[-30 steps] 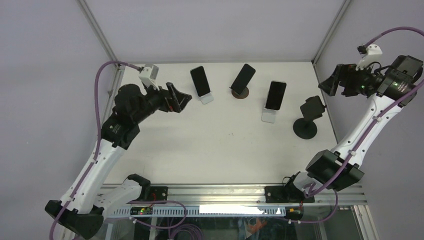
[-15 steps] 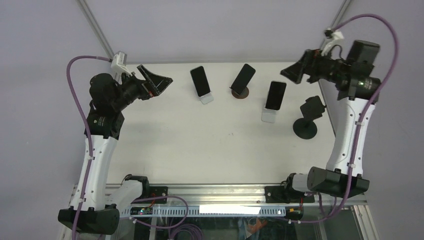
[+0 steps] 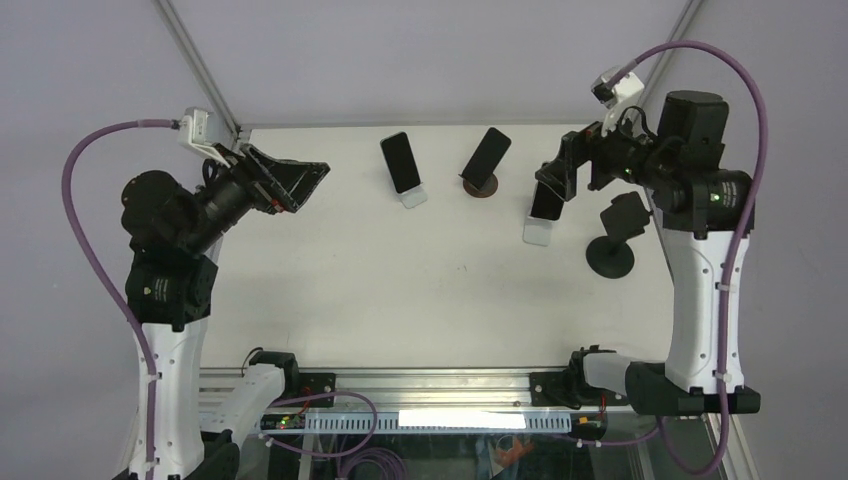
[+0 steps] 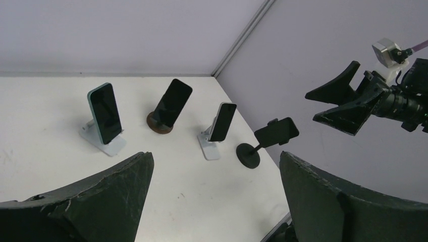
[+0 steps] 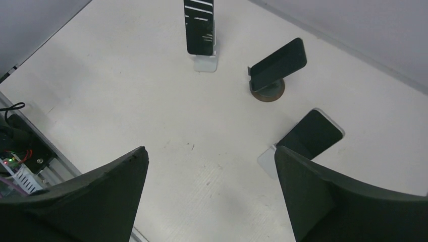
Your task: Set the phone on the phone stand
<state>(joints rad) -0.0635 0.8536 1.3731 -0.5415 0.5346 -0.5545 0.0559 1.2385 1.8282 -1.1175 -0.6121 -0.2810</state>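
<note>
1. Plainly, both claws hang spread wide and empty. The left gripper [image 3: 312,188] is well left of the round brown wooden stand [image 3: 480,187], and the right gripper [image 3: 556,180] is near its right.
2. That brown stand props a black phone [image 3: 487,153]. To its left, a teal-edged phone [image 4: 105,113] leans on a white plastic stand [image 3: 412,197]. To its right, a third dark phone [image 4: 222,122] rests on another white stand [image 3: 537,233].
3. From above, the right gripper covers the third phone's top. Farther right is a black clamp stand [image 3: 611,256]; whether its head holds anything is unclear.
</note>
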